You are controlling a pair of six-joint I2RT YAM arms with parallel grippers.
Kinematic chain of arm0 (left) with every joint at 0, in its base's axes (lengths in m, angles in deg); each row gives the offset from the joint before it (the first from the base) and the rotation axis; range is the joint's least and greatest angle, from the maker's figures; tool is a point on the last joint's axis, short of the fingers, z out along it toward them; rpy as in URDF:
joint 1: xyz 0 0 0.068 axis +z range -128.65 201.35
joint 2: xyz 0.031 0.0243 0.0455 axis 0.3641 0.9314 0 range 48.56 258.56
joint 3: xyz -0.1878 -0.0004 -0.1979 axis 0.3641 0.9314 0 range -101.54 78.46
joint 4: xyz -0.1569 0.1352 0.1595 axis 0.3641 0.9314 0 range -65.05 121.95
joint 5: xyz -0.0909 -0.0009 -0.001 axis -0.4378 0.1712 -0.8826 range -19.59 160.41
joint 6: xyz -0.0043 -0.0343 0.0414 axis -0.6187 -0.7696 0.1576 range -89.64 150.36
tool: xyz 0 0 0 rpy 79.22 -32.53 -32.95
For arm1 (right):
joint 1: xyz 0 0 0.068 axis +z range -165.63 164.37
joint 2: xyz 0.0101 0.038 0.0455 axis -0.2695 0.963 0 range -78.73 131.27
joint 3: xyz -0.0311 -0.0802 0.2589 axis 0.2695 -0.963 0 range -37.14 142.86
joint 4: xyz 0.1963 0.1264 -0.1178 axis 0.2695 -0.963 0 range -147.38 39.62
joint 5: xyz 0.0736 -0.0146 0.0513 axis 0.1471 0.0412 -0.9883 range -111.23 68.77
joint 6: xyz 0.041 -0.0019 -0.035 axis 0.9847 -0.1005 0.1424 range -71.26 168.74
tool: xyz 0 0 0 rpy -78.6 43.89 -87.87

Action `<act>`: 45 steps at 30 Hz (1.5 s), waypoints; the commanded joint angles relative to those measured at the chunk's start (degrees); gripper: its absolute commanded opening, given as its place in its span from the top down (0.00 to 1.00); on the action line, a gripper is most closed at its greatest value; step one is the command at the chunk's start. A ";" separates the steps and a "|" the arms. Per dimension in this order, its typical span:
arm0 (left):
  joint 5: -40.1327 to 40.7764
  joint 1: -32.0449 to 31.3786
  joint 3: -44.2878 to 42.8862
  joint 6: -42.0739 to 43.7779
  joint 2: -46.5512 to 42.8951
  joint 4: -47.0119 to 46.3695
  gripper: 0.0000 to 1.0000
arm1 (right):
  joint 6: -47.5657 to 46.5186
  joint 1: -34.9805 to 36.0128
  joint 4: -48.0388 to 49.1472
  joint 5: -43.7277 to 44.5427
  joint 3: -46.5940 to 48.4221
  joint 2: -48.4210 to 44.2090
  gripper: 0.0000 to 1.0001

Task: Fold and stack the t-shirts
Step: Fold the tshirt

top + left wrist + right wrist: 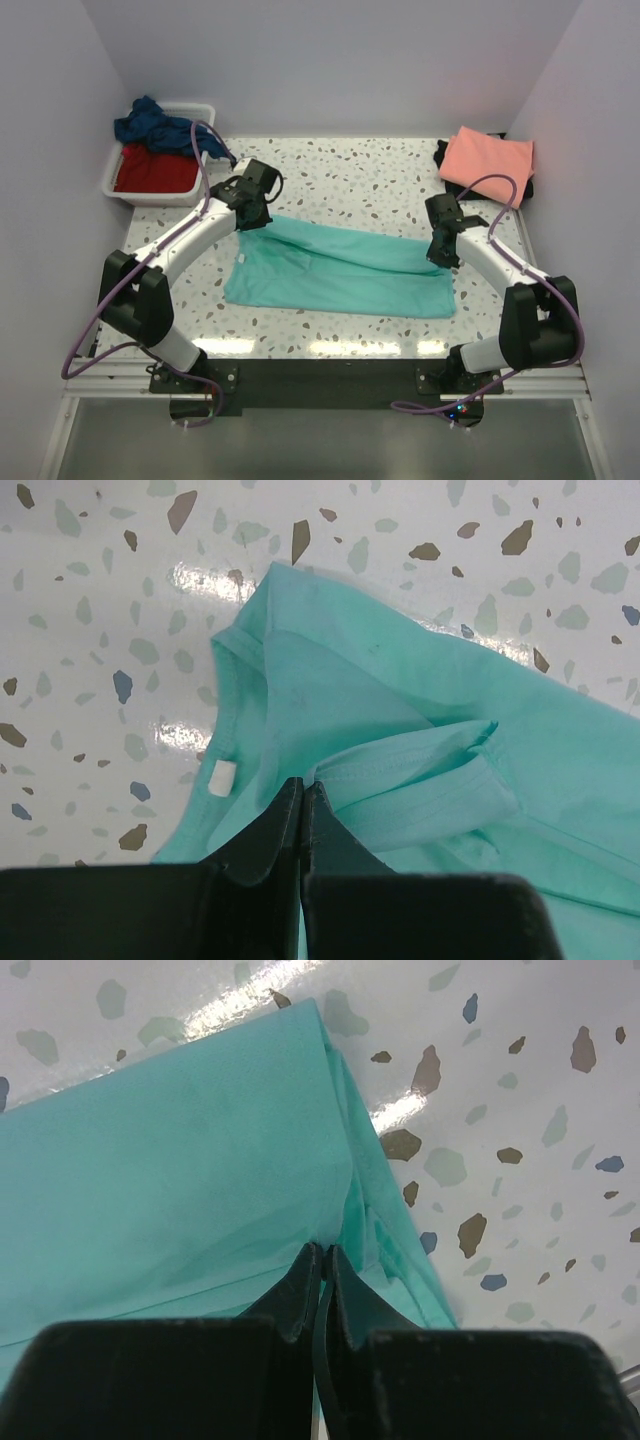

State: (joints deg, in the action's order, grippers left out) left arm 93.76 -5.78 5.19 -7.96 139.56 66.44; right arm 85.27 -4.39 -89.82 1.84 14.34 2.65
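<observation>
Inside left and right jaws, the turquoise t-shirt (340, 275) is pinched.

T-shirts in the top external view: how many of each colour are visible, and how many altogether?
Turquoise-teal cloth t-shirt: 1
Salmon-pink cloth t-shirt: 1
Black cloth t-shirt, mostly hidden under the salmon-pink one: 1
Navy blue cloth t-shirt: 1
Red cloth t-shirt: 1
Total: 5

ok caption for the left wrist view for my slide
Left gripper shut on a teal t-shirt near its collar, over a speckled table
</observation>
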 commanded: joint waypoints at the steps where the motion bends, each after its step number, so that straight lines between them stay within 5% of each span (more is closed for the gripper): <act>1: 1.52 0.33 -3.01 1.41 -0.56 -0.63 1.00 | 0.38 0.36 -0.64 2.85 3.71 -1.93 1.00; 24: 5.21 5.16 -34.29 8.44 16.13 -1.60 1.00 | -1.20 0.27 4.81 12.52 22.24 12.47 1.00; 38: 4.51 5.86 -37.38 8.36 20.44 0.07 1.00 | -4.37 0.36 8.77 9.98 36.83 26.80 1.00; 45: 6.52 6.22 -36.50 7.57 20.10 0.78 1.00 | -4.89 0.18 7.36 11.20 37.46 26.72 1.00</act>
State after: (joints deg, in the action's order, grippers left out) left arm 97.78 -0.32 -29.65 -0.45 160.56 66.97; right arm 80.92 -4.37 -82.56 10.80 49.09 30.78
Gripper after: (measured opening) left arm 0.020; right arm 0.015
